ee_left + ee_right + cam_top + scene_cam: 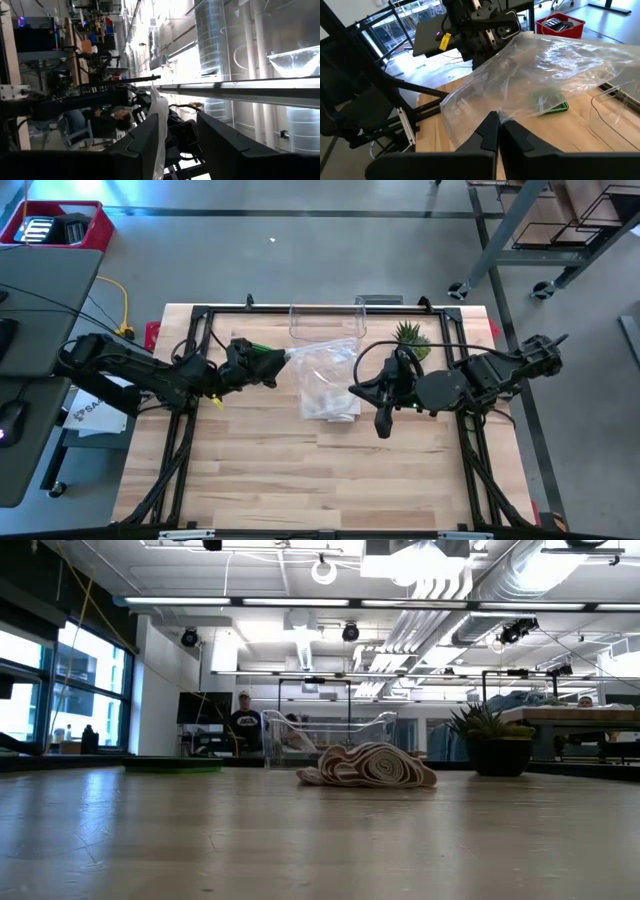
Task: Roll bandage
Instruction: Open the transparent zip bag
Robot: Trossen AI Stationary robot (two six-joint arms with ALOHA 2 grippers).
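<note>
A clear plastic bag hangs in the air between my two grippers, above the middle of the table. Under it a beige bandage lies on the table top in a loose coiled heap. My right gripper is shut on the bag from the table's right side. My left gripper comes from the table's left and stands open, with the bag's other edge between its fingers. My left gripper has the bag's thin edge standing between its parted fingers. The film lies along the inner face of one finger, and a gap shows to the other. My right gripper pinches a gathered bit of the bag's edge between its two fingers, coming slanting down from the table's right. The bag spreads away from the fingers toward my left gripper, lifted clear of the table.
A clear plastic container stands at the back middle, and a potted plant at the back right. A flat green thing lies on the table below the bag. A black frame borders the table; the near half is bare wood.
</note>
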